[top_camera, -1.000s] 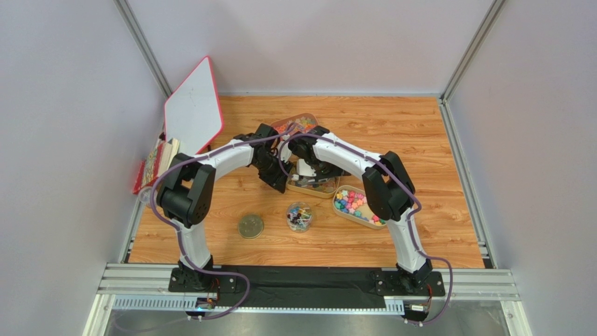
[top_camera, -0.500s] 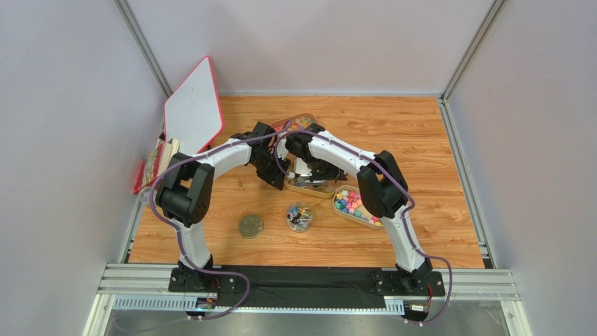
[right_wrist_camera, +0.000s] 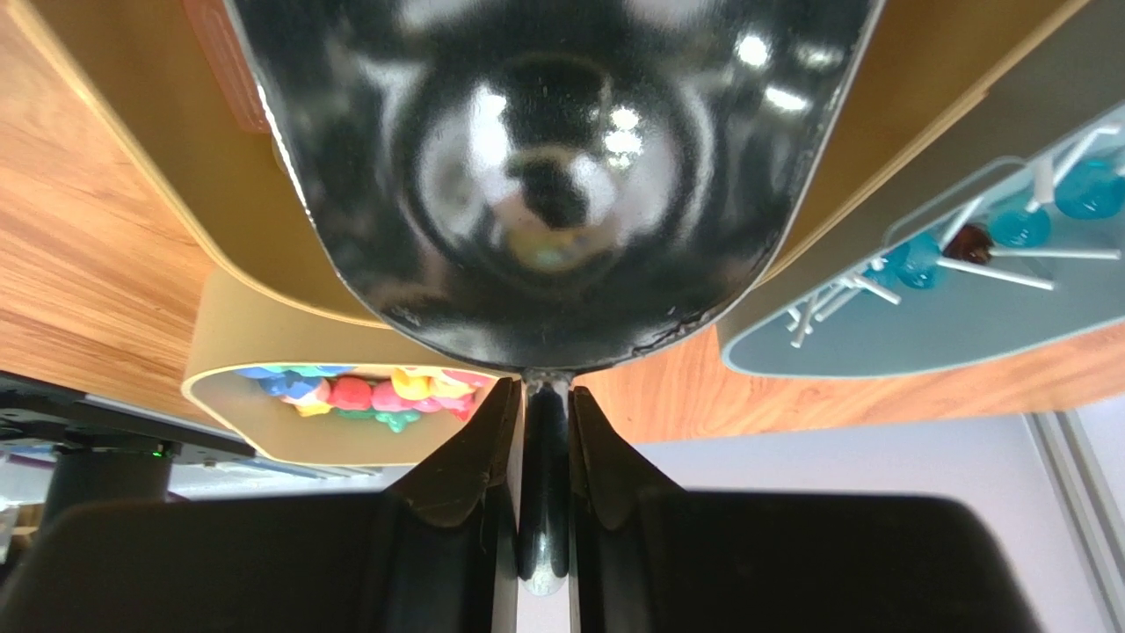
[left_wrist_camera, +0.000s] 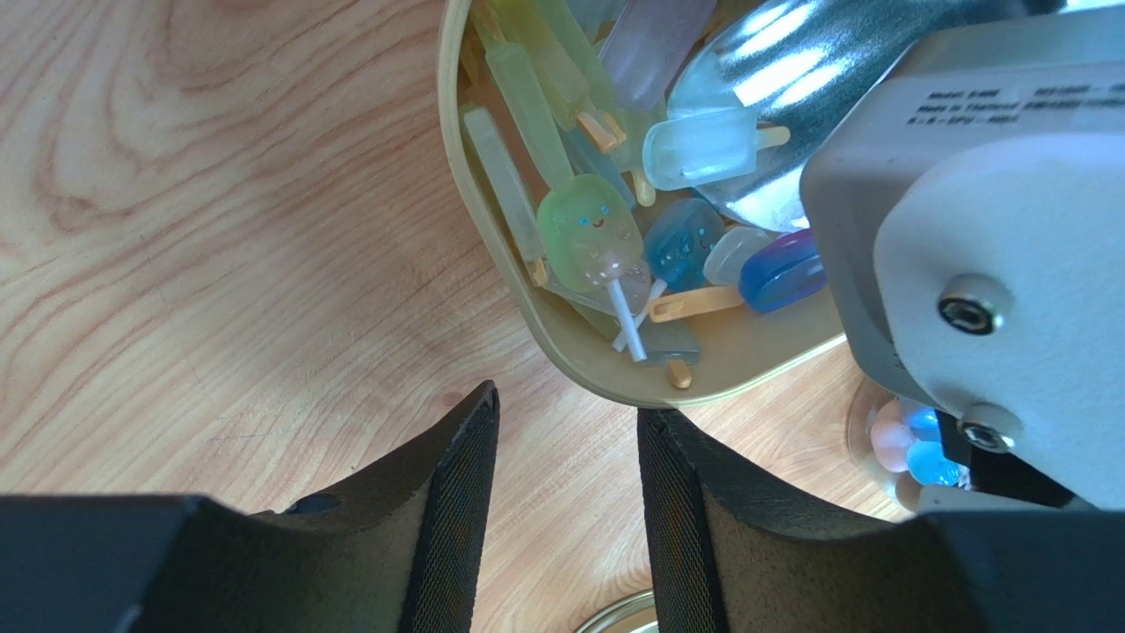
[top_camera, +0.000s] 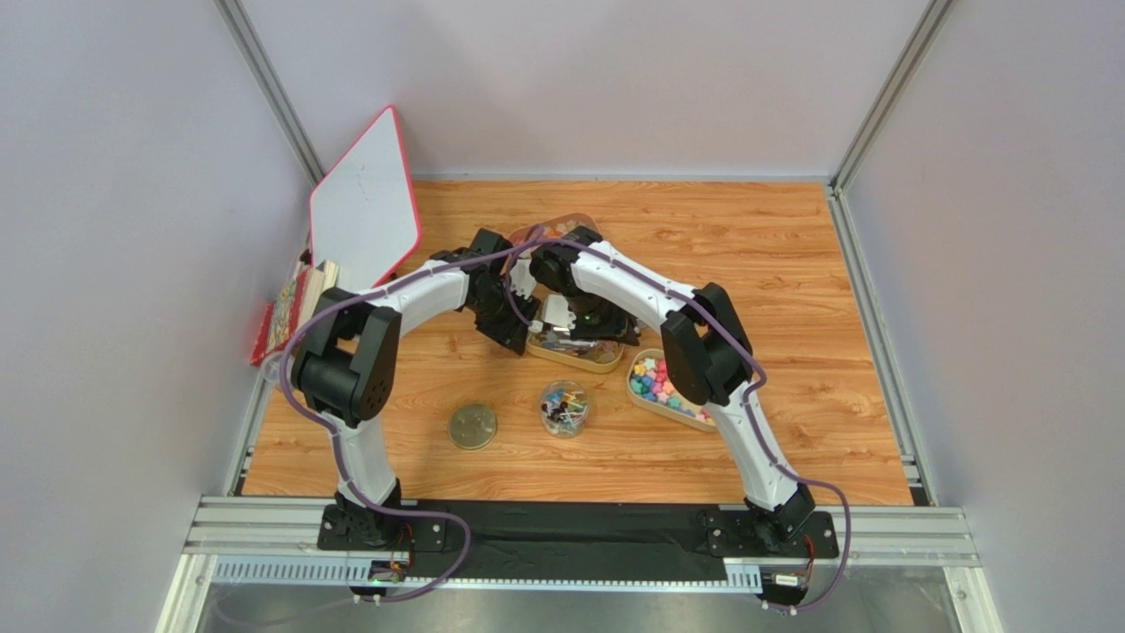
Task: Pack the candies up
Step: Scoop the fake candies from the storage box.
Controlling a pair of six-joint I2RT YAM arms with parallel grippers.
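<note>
Pastel candies (left_wrist_camera: 597, 235) lie in a tan oval tray (left_wrist_camera: 740, 350) at the table's middle, the same tray (top_camera: 577, 351) in the top view. My right gripper (right_wrist_camera: 542, 391) is shut on the handle of a metal scoop (right_wrist_camera: 555, 172), whose bowl hangs over that tray. My left gripper (left_wrist_camera: 565, 412) stands open just off the tray's near rim, nothing between its fingers. Bright mixed candies (top_camera: 660, 383) fill a second tan tray (right_wrist_camera: 251, 343) to the right. A small clear jar (top_camera: 564, 406) holding many candies stands in front.
The jar's round lid (top_camera: 473, 426) lies on the wood left of the jar. A grey tray (right_wrist_camera: 924, 323) holds blue lollipops. Another tray (top_camera: 571, 231) sits behind the arms. A red-edged white board (top_camera: 363, 205) leans at the back left.
Both wrists have shifted slightly left and back over the middle tray, and the right elbow has drawn leftward. Neither gripper has changed its grip.
</note>
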